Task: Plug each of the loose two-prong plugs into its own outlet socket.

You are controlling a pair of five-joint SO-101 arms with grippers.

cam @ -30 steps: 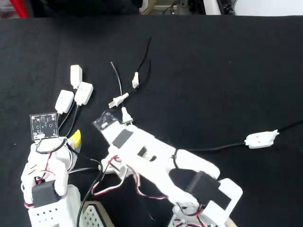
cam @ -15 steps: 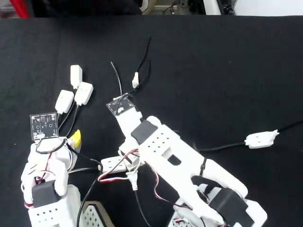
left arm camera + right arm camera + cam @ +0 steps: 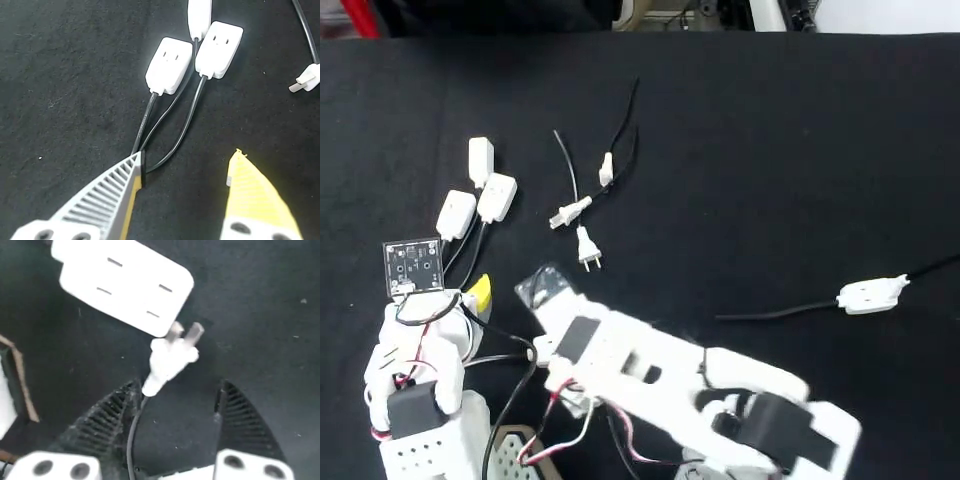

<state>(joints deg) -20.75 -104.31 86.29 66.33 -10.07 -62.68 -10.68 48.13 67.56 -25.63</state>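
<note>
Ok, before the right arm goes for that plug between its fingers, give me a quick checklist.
1. The right gripper open: ok, jaws stand apart.
2. The plug between its jaws: ok, lying loose, ungripped.
3. The prongs in the outlet block: not ok, they sit at its edge, outside the slots.
4. The left gripper open: ok.
5. The cables clear of the left gripper: cannot tell, they run right by its grey jaw.

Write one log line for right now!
left hand: open over socket cords | right hand: open, plug just ahead, prongs near outlet
</note>
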